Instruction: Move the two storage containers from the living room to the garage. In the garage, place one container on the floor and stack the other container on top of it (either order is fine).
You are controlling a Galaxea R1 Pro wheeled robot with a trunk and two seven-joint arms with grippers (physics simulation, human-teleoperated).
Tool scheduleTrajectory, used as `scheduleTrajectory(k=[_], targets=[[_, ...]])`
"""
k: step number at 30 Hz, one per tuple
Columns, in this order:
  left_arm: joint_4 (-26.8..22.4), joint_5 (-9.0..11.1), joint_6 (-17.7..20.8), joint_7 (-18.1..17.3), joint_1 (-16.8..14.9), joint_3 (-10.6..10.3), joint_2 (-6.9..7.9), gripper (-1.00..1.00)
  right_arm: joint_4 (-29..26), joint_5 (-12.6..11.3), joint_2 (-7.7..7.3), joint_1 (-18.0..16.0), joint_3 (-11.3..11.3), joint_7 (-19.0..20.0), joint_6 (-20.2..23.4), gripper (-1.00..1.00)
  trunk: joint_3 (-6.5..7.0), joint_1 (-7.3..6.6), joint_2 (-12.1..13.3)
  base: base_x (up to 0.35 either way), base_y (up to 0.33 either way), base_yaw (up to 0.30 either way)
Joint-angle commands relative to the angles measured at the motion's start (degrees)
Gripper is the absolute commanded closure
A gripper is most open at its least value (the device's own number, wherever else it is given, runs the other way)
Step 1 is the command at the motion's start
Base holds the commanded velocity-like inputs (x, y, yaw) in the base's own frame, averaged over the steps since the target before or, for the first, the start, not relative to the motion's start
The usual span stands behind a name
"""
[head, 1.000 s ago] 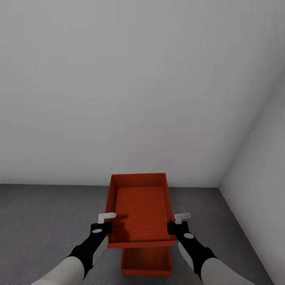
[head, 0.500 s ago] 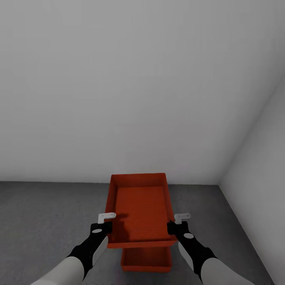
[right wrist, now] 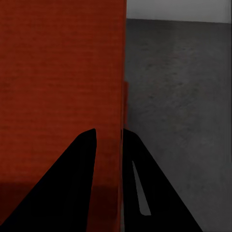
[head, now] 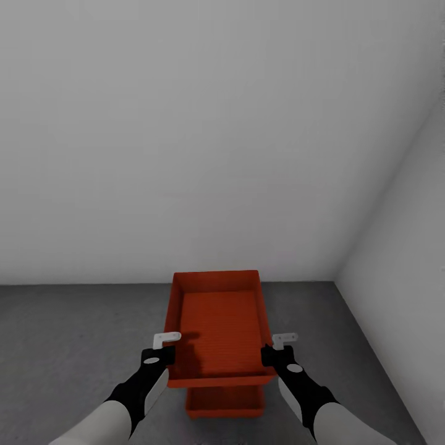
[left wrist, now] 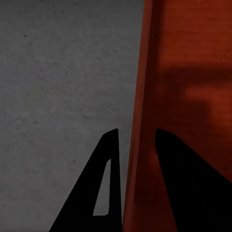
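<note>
I hold one red-orange storage container (head: 217,327) level above the dark grey concrete floor (head: 62,346) of the garage. My left gripper (head: 169,356) is shut on its left wall, and my right gripper (head: 267,356) is shut on its right wall. In the left wrist view the left gripper (left wrist: 135,133) straddles the thin red wall of the container (left wrist: 193,58). The right gripper (right wrist: 109,130) pinches the other wall of the container (right wrist: 58,63) the same way. The second storage container (head: 225,402) rests on the floor directly beneath, mostly hidden by the held one.
A plain grey-white wall (head: 185,154) rises just beyond the containers. A second wall (head: 402,278) meets it in a corner at the right. Bare concrete (left wrist: 58,72) stretches to the left, and a narrower strip (right wrist: 179,72) lies to the right.
The whole picture has shifted slightly, so the camera moved: the wall corner sits further left and less of the lower container shows. Both grippers keep their hold on the upper container.
</note>
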Motion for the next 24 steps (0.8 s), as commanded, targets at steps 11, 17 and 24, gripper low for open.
scheduleTrajectory(k=[11, 17, 24], targets=[[-0.4, 0.1, -0.5, 0.5, -0.1, 2.2, 1.28, 1.0, 0.1, -2.8, -0.04, -0.1, -0.3, -0.3, -0.1, 1.0, -1.07, 0.03, -0.1, 0.0, 0.0, -0.132], [-0.4, 0.1, -0.5, 0.5, -0.1, 2.2, 1.26, 1.0, 0.1, -2.8, -0.04, -0.1, -0.3, -0.3, -0.2, 1.0, -1.59, 0.03, -0.1, 0.0, 0.0, -0.095], [-0.4, 0.1, -0.5, 0.5, -0.1, 2.2, 1.26, 1.0, 0.1, -2.8, -0.04, -0.1, -0.3, -0.3, -0.2, 1.0, -2.2, 0.03, -0.1, 0.0, 0.0, -0.094]])
